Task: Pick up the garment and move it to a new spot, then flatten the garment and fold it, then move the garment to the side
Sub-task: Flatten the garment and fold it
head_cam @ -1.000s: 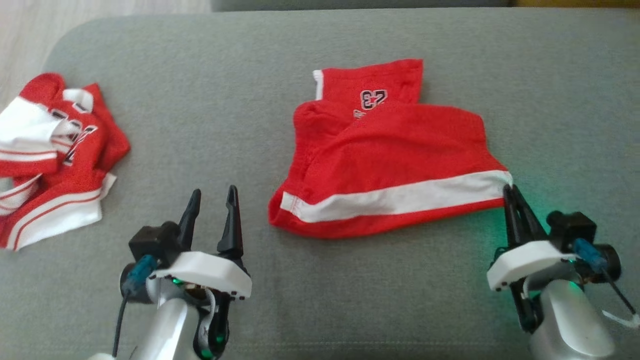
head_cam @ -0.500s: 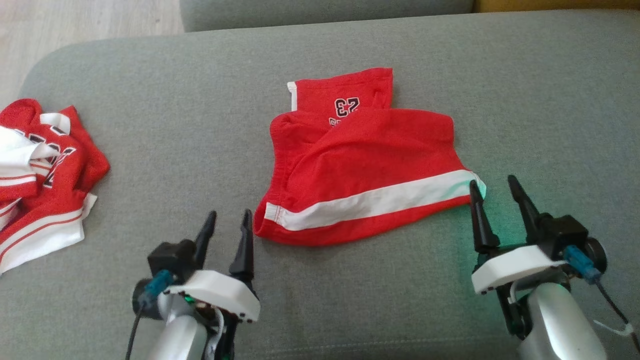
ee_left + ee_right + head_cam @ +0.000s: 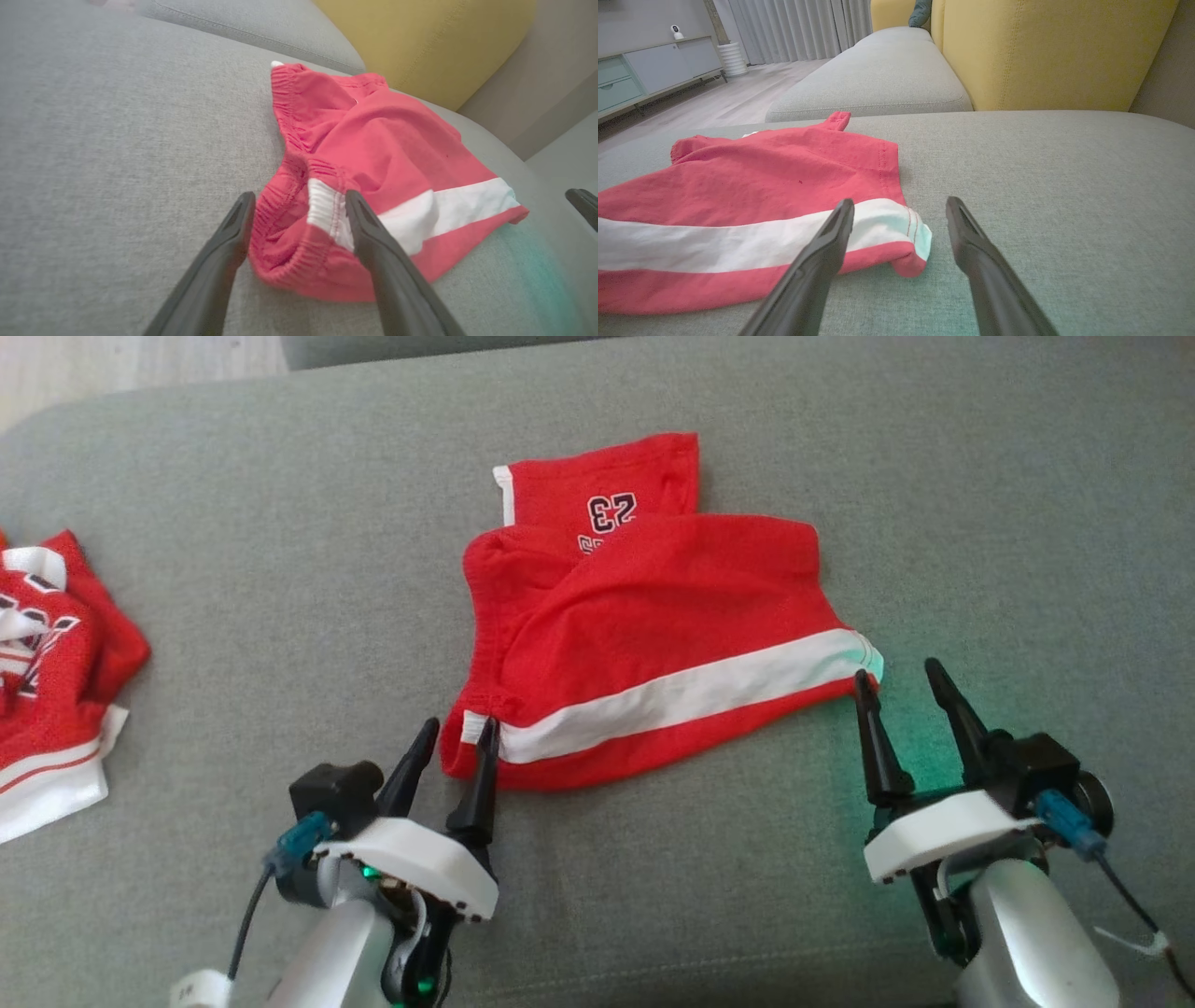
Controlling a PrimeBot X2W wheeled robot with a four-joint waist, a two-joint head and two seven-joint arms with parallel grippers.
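- Right gripper [image 3: 894, 669] lets go: its two dark fingers, pinched a second ago on the hem corner of the red shorts [image 3: 653, 616], now stand spread wide and grip nothing
- Left gripper [image 3: 459, 723] has come forward across the cushion to the opposite, waistband end of the shorts, its jaws parted
- Seen from the left wrist, the left gripper [image 3: 299, 198] straddles the gathered waistband [image 3: 275, 210], with one finger lying across the end of the white stripe [image 3: 448, 205] and the other just beside the cloth's edge; the jaws are not closed on it
- Seen from the right wrist, the right gripper [image 3: 900, 203] frames the loose hem corner, which rests on the seat, a green glow tinting the stripe's end
- The shorts lie mid-seat on the grey sofa cushion [image 3: 280, 551], partly folded over, a "23" print showing on the far leg
- A second red-and-white garment [image 3: 56, 653] lies crumpled at the cushion's left edge, well apart from the shorts
- A yellow back cushion [image 3: 1055, 51] stands behind the seat
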